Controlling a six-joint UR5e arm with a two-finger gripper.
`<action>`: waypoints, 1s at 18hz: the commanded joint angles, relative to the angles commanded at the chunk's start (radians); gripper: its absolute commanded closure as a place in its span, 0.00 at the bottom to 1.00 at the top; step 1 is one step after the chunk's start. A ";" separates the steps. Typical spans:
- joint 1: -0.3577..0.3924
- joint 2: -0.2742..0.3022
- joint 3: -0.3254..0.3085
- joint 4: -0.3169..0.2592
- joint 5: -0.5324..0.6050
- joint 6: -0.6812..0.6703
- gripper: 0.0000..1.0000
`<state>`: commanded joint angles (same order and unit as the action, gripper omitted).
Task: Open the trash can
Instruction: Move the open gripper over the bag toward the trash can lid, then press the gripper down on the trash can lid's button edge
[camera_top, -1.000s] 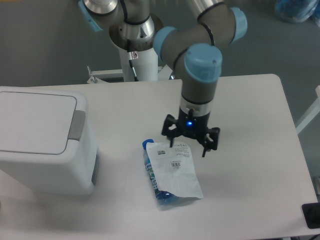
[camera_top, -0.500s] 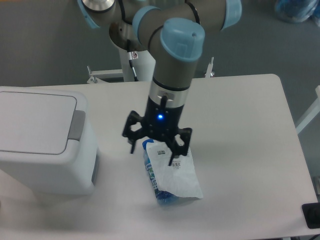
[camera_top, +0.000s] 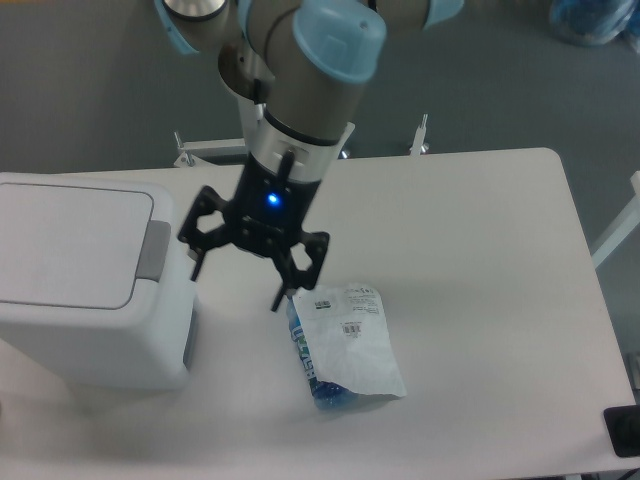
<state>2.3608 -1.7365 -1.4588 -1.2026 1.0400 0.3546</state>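
White rectangular table (camera_top: 480, 250), rounded corners, matte top, set on grey carpeted floor (camera_top: 90, 90). At the table's 9 o'clock edge: white boxy trash can (camera_top: 90, 290), lid flat and shut, grey latch strip (camera_top: 153, 250) on the side toward centre. Near 6 o'clock, just off centre: blue bottle partly under a white packet lying flat, cap end toward 11 o'clock, white barcode label facing up. Bottle and can apart, not touching. A dark object (camera_top: 623, 430) cut off at the 4 o'clock corner, unidentifiable.
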 joint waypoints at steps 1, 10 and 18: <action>-0.003 0.000 0.000 0.000 0.000 -0.015 0.00; -0.026 0.003 -0.071 0.021 0.008 -0.023 0.00; -0.037 0.015 -0.098 0.021 0.020 -0.022 0.00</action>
<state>2.3240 -1.7211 -1.5570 -1.1812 1.0600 0.3329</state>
